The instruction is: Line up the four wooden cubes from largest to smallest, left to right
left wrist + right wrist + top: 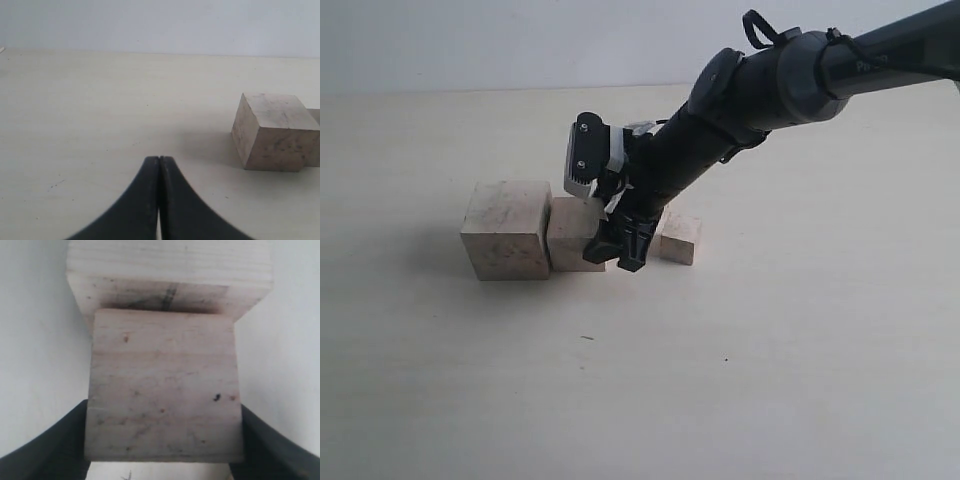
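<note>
Pale bare tabletop (pixel 770 380) under a blank wall is all I have to work on. Farthest left, the left gripper (pixel 159 160) hangs well above open table with its fingers pressed together, holding nothing. It is well apart from the row.

Next comes the largest cube (pixel 505 228), standing at the left end. The second cube (pixel 572 228) sits flush against its right face. The right gripper (pixel 615 255) has a finger (pixel 45 450) on each side of that second cube and looks clamped on it.

I judge the step in hand to be seating the second cube beside the largest. The next move calls for letting go without nudging it, then lifting clear.

Right of the gripper, a small cube (pixel 680 238) rests on the table.

I can make out only three cubes. The arm covers the gap between the second and small ones, so I cannot tell whether the fourth sits there. I also cannot tell which rank the small one holds.
</note>
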Action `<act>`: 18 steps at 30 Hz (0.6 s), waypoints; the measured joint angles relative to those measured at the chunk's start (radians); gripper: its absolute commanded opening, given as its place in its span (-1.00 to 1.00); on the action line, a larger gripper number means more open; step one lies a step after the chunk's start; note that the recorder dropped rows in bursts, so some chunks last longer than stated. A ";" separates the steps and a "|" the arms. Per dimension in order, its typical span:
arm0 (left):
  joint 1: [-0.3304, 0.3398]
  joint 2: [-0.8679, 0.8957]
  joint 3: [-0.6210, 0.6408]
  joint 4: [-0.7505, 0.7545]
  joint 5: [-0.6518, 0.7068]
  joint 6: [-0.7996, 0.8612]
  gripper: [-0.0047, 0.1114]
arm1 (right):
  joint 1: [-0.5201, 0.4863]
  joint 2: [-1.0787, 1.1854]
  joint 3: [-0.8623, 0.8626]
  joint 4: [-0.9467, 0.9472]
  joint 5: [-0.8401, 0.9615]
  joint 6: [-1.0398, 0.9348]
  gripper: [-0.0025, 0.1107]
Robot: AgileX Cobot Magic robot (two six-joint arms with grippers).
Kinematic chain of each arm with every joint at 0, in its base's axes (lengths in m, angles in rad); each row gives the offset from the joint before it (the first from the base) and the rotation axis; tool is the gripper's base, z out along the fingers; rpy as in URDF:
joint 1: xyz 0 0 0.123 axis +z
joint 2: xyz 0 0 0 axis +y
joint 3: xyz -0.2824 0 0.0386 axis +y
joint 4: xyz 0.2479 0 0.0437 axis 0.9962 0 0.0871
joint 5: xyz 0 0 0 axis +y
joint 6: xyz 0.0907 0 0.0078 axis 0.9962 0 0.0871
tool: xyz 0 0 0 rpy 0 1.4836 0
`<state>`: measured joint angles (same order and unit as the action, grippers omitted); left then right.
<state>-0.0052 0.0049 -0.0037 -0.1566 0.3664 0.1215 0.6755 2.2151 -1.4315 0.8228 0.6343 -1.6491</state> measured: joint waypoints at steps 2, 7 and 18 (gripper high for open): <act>0.000 0.000 0.000 0.000 0.000 0.000 -0.92 | 0.000 0.002 0.000 0.012 -0.002 -0.023 -0.96; 0.000 0.000 0.000 0.000 0.000 0.000 -0.92 | 0.000 0.003 0.000 0.020 -0.008 -0.046 -0.96; 0.000 0.000 0.000 0.000 0.000 0.000 -0.92 | 0.000 0.003 0.000 0.026 -0.012 -0.049 -0.68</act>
<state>-0.0052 0.0049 -0.0037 -0.1566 0.3664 0.1215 0.6755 2.2178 -1.4315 0.8483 0.6224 -1.6983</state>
